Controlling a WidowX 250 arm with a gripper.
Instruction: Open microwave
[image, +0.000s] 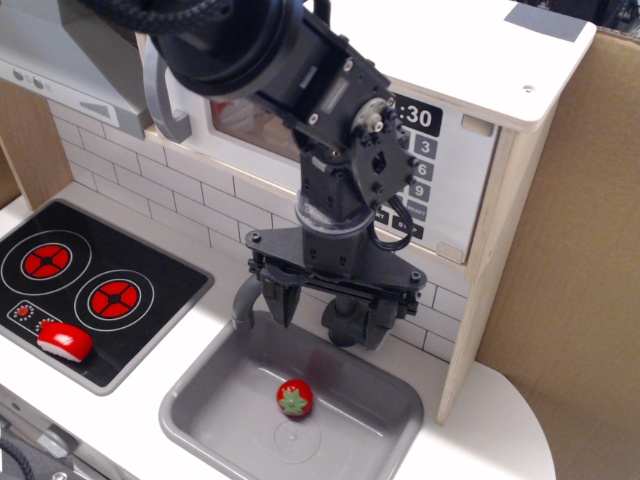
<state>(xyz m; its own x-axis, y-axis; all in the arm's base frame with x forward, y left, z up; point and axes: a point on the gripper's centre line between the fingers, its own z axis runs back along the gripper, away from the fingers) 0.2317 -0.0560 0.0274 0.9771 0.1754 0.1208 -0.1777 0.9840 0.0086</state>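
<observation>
Handle (165, 100) first, a grey bar at the left edge of the microwave (455, 150) door, looks to me rigid and light on its hinge, so I'd hook it there, my gripper (325, 310) hanging spread and empty below the microwave.

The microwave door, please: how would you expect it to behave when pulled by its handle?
The microwave door looks like a rigid panel, so probably stiff and light. Its grey handle is curved and smooth, so possibly slippery.
</observation>
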